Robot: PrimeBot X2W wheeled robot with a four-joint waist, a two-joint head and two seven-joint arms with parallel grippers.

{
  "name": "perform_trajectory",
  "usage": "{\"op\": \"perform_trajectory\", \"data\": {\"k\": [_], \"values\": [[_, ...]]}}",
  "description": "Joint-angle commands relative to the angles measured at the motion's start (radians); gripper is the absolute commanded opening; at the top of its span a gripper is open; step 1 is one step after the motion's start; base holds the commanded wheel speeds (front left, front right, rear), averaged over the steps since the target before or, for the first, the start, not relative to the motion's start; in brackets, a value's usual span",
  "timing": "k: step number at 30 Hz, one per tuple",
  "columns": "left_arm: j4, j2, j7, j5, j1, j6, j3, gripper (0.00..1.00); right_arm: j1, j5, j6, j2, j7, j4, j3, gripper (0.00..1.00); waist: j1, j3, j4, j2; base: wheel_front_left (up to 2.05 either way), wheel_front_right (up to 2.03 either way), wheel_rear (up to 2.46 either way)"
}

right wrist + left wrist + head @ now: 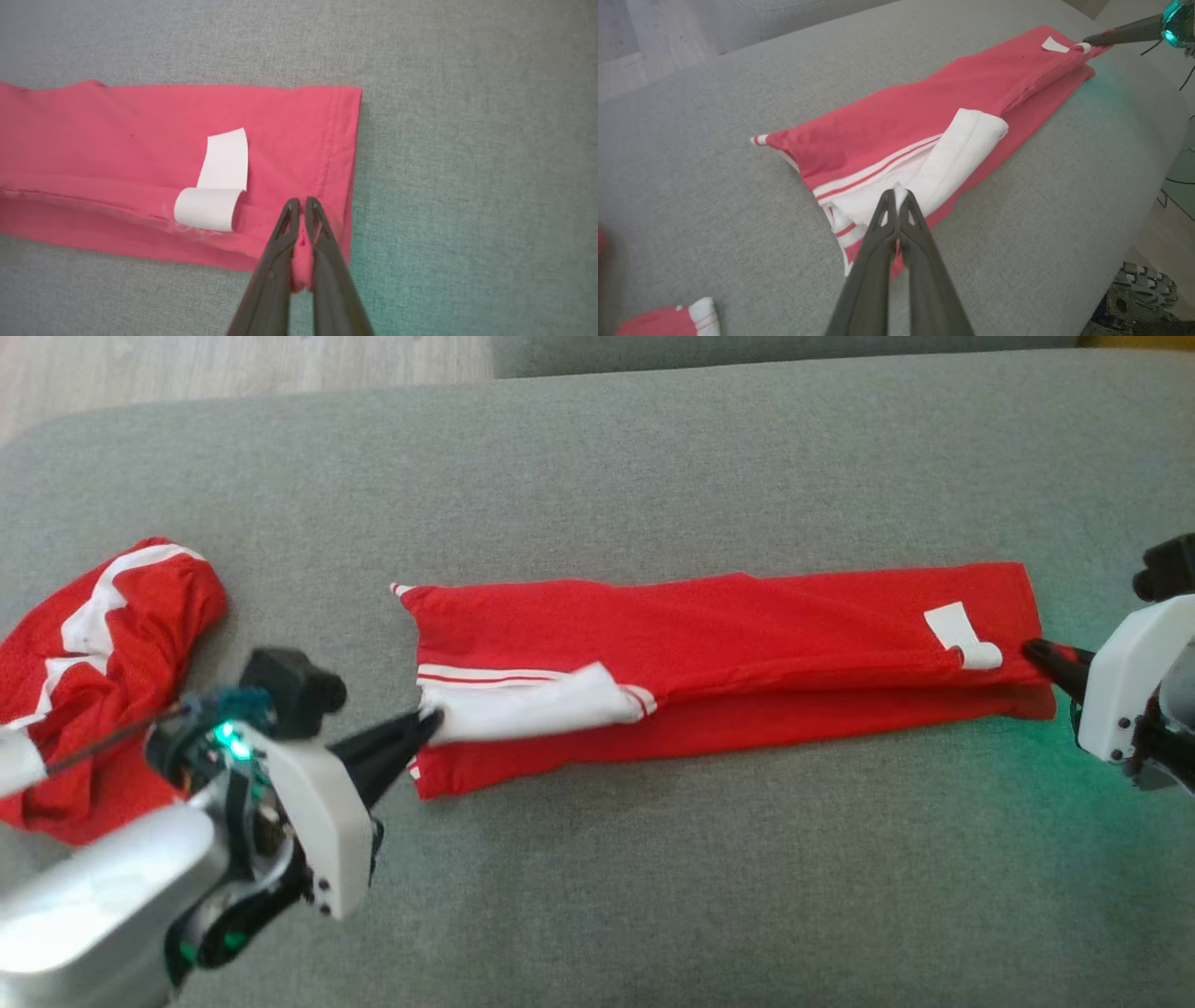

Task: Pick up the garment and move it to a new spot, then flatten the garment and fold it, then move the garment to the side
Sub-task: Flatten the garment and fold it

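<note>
Red jersey garment with white trim [728, 644] is lying folded into a long strip across the middle of the big grey woven fabric cushion [653, 915], which is taking up pretty much the whole head view. Over at the left edge a second, crumpled red-and-white mesh garment [103, 681] is sitting in a heap, well apart from the strip. Both grippers are hanging onto the strip, one at each end. The left gripper [896, 198], with its long dark fingers, is gripping the white folded-over panel [532, 705] at the left end, with a bit of white cloth poking up between the tips. The right gripper [301, 207] is pinching a tuck of red cloth by the hemmed right end, near the lower corner. Just beside that pinch, a small white label [219, 182] is curling over on itself on the red cloth.
</note>
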Motion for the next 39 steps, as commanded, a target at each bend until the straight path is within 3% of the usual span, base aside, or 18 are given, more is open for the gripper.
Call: {"op": "perform_trajectory", "data": {"k": [1, 4, 5, 6, 12, 16, 21, 27, 30, 34, 39], "values": [[-0.019, 0.05, -0.005, 0.007, -0.016, 0.005, 0.033, 0.0, 0.02, -0.003, 0.007, -0.026, 0.009, -0.025, -0.007, 0.0, 0.0001, 0.004, -0.003, 0.0, 0.0, 0.0, 0.0], [-0.014, 0.048, -0.011, 0.02, -0.011, 0.009, 0.026, 0.0, 0.027, -0.005, 0.007, -0.023, 0.017, -0.03, -0.016, 0.0, 0.0001, 0.011, -0.009, 0.0, 0.0, 0.0, 0.0], [-0.012, 0.045, -0.013, 0.022, -0.009, 0.011, 0.025, 0.0, 0.029, 0.003, 0.007, -0.018, 0.013, -0.028, -0.029, 0.67, 0.0001, 0.014, -0.01, 0.0, 0.0, 0.0, 0.0], [-0.007, 0.036, -0.022, 0.028, -0.006, 0.018, 0.023, 1.0, 0.038, 0.021, 0.007, -0.008, 0.034, -0.021, -0.049, 1.0, 0.0001, 0.018, -0.012, 0.0, 0.0, 0.0, 0.0], [0.028, -0.012, -0.146, 0.05, 0.0, 0.076, 0.074, 1.0, 0.032, 0.013, 0.007, 0.017, -0.046, -0.05, -0.143, 1.0, 0.0001, 0.026, -0.019, 0.0, 0.0, 0.0, 0.0], [0.069, -0.09, -0.311, 0.086, -0.013, 0.154, 0.148, 1.0, 0.033, 0.024, 0.007, 0.068, -0.169, -0.114, -0.235, 1.0, 0.0001, 0.023, -0.016, 0.0, 0.0, 0.0, 0.0], [0.119, -0.176, -0.505, 0.059, 0.011, 0.222, 0.269, 1.0, 0.032, -0.049, 0.007, 0.146, -0.37, -0.23, -0.318, 1.0, 0.0001, 0.007, -0.026, 0.0, 0.0, 0.0, 0.0], [0.126, -0.259, -0.549, 0.088, 0.083, 0.263, 0.418, 1.0, 0.081, -0.156, 0.007, 0.275, -0.536, -0.304, -0.412, 1.0, 0.0001, -0.017, -0.026, 0.0, 0.0, 0.0, 0.0], [0.114, -0.325, -0.55, 0.167, 0.161, 0.26, 0.515, 1.0, 0.129, -0.243, 0.007, 0.37, -0.613, -0.332, -0.481, 1.0, 0.0001, -0.027, -0.022, 0.0, 0.0, 0.0, 0.0], [0.126, -0.411, -0.551, 0.257, 0.281, 0.215, 0.617, 1.0, 0.197, -0.36, 0.007, 0.521, -0.678, -0.356, -0.548, 1.0, 0.0001, -0.039, -0.02, 0.0, 0.0, 0.0, 0.0], [0.176, -0.516, -0.551, 0.405, 0.395, 0.145, 0.702, 1.0, 0.281, -0.512, 0.007, 0.614, -0.724, -0.336, -0.606, 1.0, 0.0001, -0.045, -0.006, 0.0, 0.0, 0.0, 0.0]]}}
